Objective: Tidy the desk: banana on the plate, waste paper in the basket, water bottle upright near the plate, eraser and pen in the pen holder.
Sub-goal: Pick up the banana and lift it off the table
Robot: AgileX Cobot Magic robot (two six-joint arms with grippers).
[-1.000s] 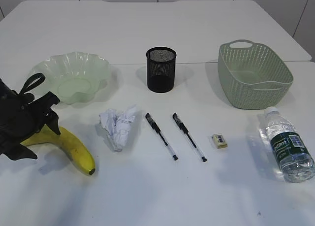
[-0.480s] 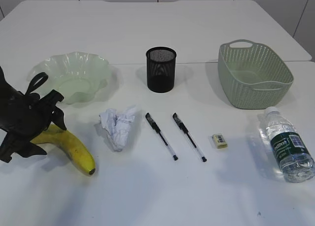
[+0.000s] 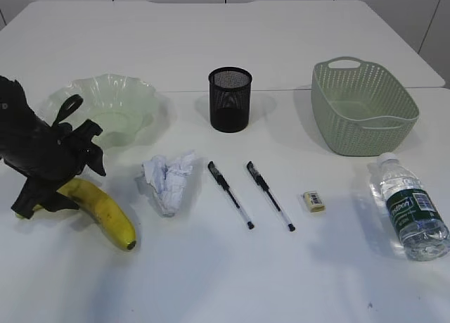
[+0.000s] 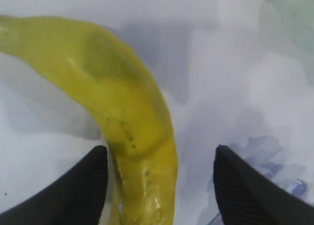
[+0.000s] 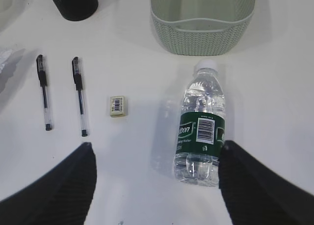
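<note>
The yellow banana [image 3: 105, 209] lies flat at the front left. My left gripper [image 3: 56, 191] hangs over its stem half; in the left wrist view the banana [image 4: 122, 102] runs between the open fingers of that gripper [image 4: 160, 152], close by the left finger and apart from the right one. The pale green plate [image 3: 140, 91] sits behind. Crumpled waste paper [image 3: 169, 179], two pens [image 3: 230, 194] [image 3: 271, 196] and the eraser [image 3: 313, 200] lie mid-table. The water bottle [image 3: 410, 209] lies on its side. My right gripper [image 5: 157, 145] hovers open above the table beside the bottle [image 5: 202, 122].
The black mesh pen holder [image 3: 230, 101] stands at the back centre, and the green basket [image 3: 362, 136] stands at the back right with nothing in it. The right wrist view also shows the eraser [image 5: 117, 106] and the basket [image 5: 201, 38].
My left arm has swung right and toward the plate, settling its open fingers over the banana. The banana itself and the other objects have not moved.
</note>
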